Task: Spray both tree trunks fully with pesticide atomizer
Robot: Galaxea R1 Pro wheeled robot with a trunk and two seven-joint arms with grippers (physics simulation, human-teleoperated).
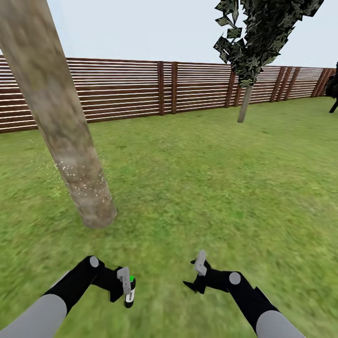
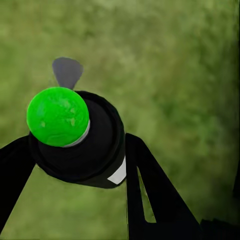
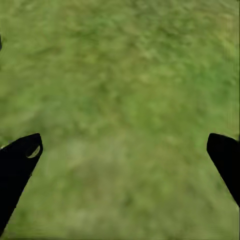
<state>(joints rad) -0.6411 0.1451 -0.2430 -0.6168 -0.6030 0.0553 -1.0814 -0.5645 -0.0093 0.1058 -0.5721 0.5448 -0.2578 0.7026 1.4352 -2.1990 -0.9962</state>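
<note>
My left gripper (image 1: 126, 287) is shut on the pesticide atomizer (image 1: 130, 294), a black bottle with a green cap and a white label. Seen from the left wrist, the atomizer (image 2: 82, 145) sits between the black fingers (image 2: 150, 195), its green cap (image 2: 58, 116) toward the camera. A thick pale tree trunk (image 1: 61, 122) leans up at the left, its base speckled with white droplets (image 1: 82, 180). A second tree (image 1: 245, 101) stands far back by the fence. My right gripper (image 1: 197, 274) is open over grass, its fingertips (image 3: 22, 155) wide apart.
Green lawn (image 1: 211, 188) spreads between me and a brown slatted wooden fence (image 1: 141, 87) running across the back. A dark plant (image 1: 332, 89) shows at the far right edge.
</note>
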